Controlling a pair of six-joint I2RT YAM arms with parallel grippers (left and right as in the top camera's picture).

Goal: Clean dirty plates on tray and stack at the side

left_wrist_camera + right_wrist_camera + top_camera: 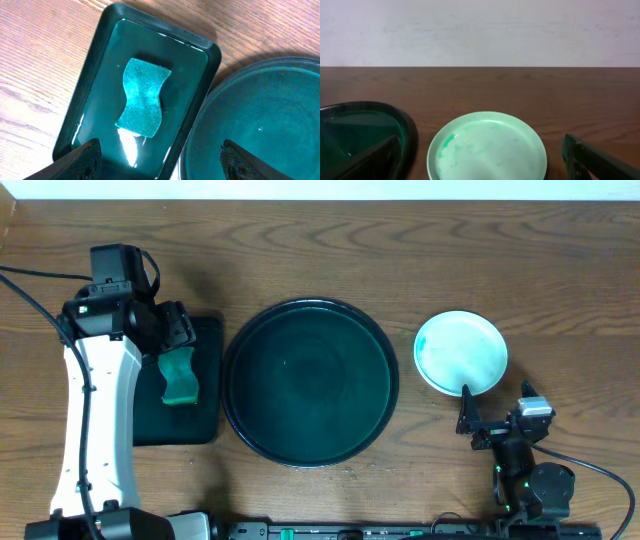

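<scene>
Furniture: dark brown wooden table (320, 240), bold wavy grain, filling the overhead view | Wall: plain pale off-white wall (480, 30) rising behind the table's far edge | Light: even, soft, faint shadows on the wood

On my screen I see a pale mint plate (461, 353) with green smears, a dark green-black tray (310, 383), a teal sponge (180, 377), a black dish (205, 395), and a brown table (400, 250) with wavy grain.
</scene>
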